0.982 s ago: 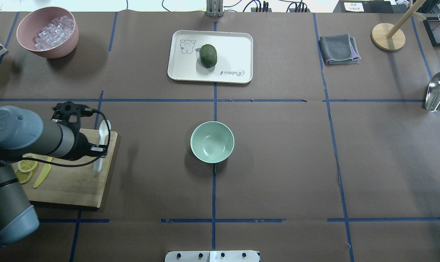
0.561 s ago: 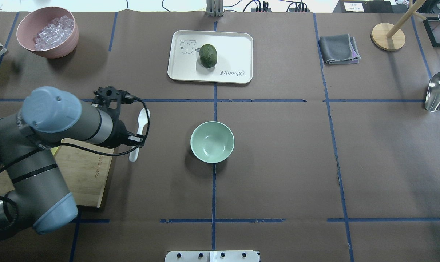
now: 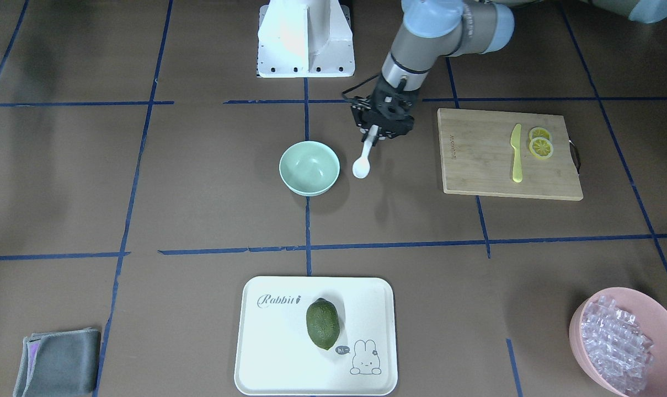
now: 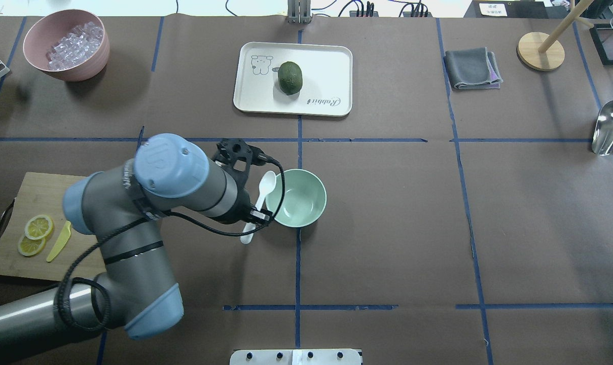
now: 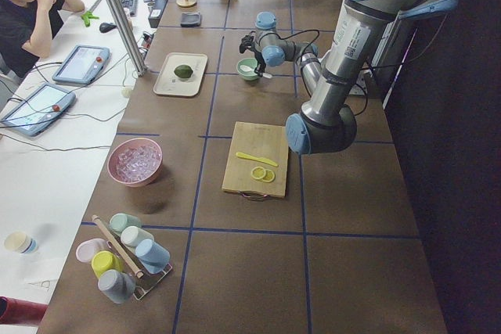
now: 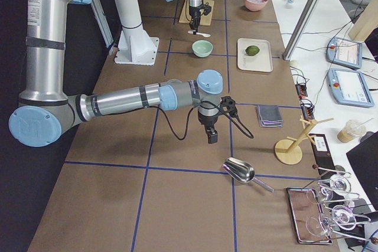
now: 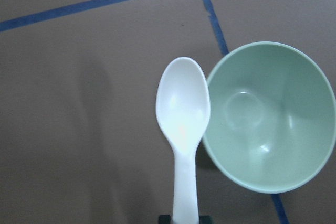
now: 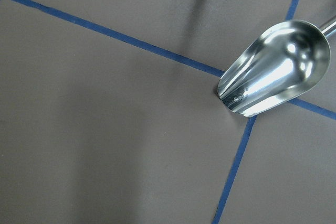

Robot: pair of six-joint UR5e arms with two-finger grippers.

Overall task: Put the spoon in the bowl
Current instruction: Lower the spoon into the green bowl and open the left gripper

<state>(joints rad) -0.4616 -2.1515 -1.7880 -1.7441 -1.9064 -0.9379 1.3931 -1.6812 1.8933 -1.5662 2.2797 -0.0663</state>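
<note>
Left gripper (image 4: 256, 217) carries the spoon (image 7: 183, 129) up to the bowl (image 4: 311, 205), not yet inside

The fingers are clamped on the white spoon's handle; its scoop faces up, just beside the rim on the bowl's left side and above the table (image 4: 387, 228). The mint-green bowl shows only its glossy inside. At the far left the pink bowl (image 4: 85, 70) holds clear cubes (image 4: 75, 43), and the white tray (image 4: 331, 63) carries a dark green fruit (image 4: 290, 77). On the cutting board (image 3: 476, 160) lie lemon slices (image 3: 540, 142) and a yellow knife (image 3: 516, 151). The right gripper (image 6: 211, 137) hangs near a metal scoop (image 8: 273, 69); its fingers are wide apart
</note>
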